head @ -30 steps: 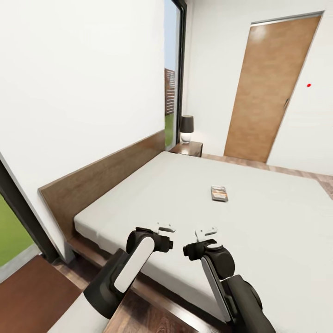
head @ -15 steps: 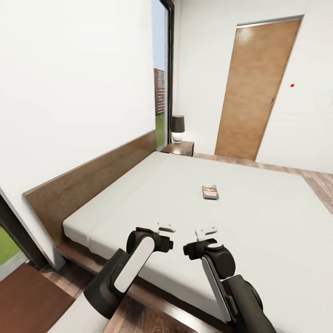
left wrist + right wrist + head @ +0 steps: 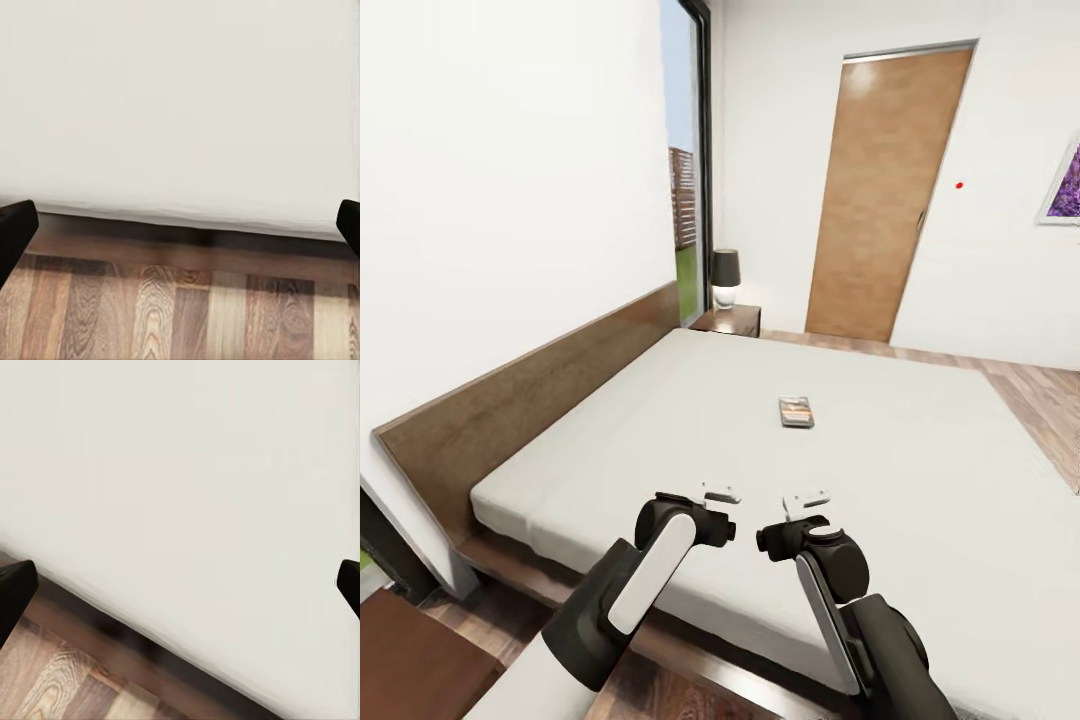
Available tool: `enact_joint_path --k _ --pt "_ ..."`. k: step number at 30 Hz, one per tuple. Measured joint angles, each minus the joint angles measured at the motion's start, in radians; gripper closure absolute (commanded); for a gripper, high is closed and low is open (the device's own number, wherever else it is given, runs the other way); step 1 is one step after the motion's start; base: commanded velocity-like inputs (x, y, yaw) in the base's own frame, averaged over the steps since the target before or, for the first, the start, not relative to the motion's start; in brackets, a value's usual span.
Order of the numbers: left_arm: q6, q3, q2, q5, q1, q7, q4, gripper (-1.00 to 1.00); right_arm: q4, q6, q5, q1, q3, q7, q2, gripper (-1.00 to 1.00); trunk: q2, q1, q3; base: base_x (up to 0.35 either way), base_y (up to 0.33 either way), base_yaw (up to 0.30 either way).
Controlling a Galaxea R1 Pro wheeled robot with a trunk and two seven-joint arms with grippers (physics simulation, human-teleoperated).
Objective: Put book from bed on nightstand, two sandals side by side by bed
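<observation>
View is swinging right versus a second ago; book point(image 3: 796, 411) lying mid-bed point(image 3: 920, 470), nearing centre. Left gripper point(image 3: 721, 493) and right gripper point(image 3: 806, 497) hovering at bed edge, both spread wide, empty.

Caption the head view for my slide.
Book lies mid-bed; both open grippers hang near its edge; nightstand beyond.

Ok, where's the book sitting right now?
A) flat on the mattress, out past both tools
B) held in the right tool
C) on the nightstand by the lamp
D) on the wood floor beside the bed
A: the book lies flat on the bed, beyond the left tool and right tool, both open and empty.
</observation>
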Motion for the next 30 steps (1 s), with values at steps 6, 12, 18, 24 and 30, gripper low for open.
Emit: enact_joint_path --k 6,12,18,24,30 --pt "0.0 -0.001 0.0 0.0 0.0 0.0 -0.002 -1.0 0.0 0.0 0.0 0.0 0.001 0.0 0.0 -1.0 0.0 0.0 0.0 0.0 0.0 -0.141" --pt "0.0 -0.002 0.0 0.0 0.0 0.001 -0.004 -1.0 0.0 0.0 0.0 0.0 0.001 0.0 0.0 -1.0 0.0 0.0 0.0 0.0 0.0 -0.141" --pt "0.0 -0.003 0.0 0.0 0.0 0.0 -0.005 -1.0 0.0 0.0 0.0 0.0 0.001 0.0 0.0 -1.0 0.0 0.0 0.0 0.0 0.0 -0.14" --pt "0.0 -0.003 0.0 0.0 0.001 0.0 -0.006 -1.0 0.0 0.0 0.0 0.0 0.001 0.0 0.0 -1.0 0.0 0.0 0.0 0.0 0.0 -0.116" --pt "0.0 -0.003 0.0 0.0 0.001 -0.001 -0.005 -1.0 0.0 0.0 0.001 0.0 0.001 0.0 0.0 -1.0 0.0 0.0 0.0 0.0 0.0 -0.053"
